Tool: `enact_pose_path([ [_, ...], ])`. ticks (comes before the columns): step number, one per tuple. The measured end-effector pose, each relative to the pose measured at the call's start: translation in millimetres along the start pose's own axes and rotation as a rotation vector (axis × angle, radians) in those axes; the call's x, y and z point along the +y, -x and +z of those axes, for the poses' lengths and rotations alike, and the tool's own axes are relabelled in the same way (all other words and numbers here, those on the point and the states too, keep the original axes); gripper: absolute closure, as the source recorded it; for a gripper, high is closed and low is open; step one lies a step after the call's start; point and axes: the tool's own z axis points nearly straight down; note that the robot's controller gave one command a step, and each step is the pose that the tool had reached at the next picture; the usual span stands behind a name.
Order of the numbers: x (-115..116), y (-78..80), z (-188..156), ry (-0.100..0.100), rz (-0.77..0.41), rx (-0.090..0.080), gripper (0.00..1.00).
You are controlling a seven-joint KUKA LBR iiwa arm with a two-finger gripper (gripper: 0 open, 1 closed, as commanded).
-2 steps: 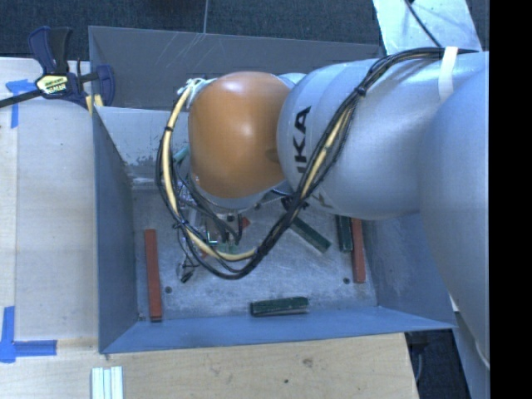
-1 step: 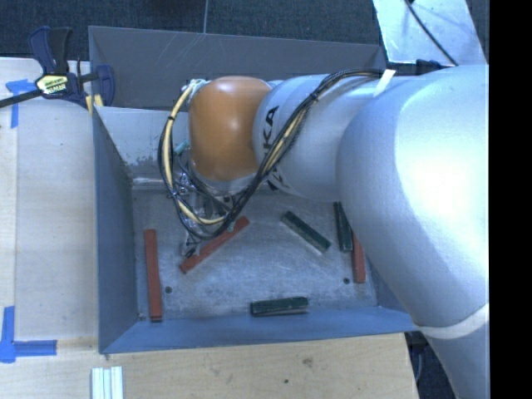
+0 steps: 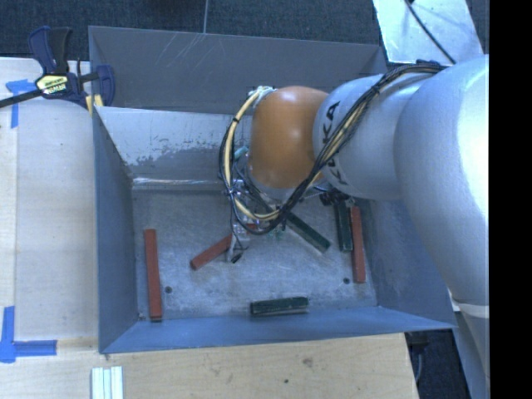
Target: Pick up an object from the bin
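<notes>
My gripper (image 3: 237,252) sits low over the middle of the bin (image 3: 112,223), its tip at the right end of a short red-brown stick (image 3: 211,253). Contact is hard to make out. I cannot tell whether I am open or closed, because my orange cover (image 3: 283,140) and cables hide the wrist. A dark green bar (image 3: 307,234) runs partly under my arm, which also cuts off the upper end of a long red-brown stick (image 3: 358,256) at right.

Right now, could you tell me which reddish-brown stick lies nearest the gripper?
The short slanted stick mid-floor, its end by the gripper; the left stick and the right stick lie farther off along the side walls.
</notes>
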Motion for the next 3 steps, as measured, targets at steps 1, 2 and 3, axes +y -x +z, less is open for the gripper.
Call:
enact_pose_path([
  [1,5,0.5,-1,0.005,-0.006,-0.003,1.00],
  [2,-38,1.0,0,0.004,-0.234,-0.005,1.00],
  [3,-55,30.1,-153,0.003,-0.204,-0.014,1.00],
])
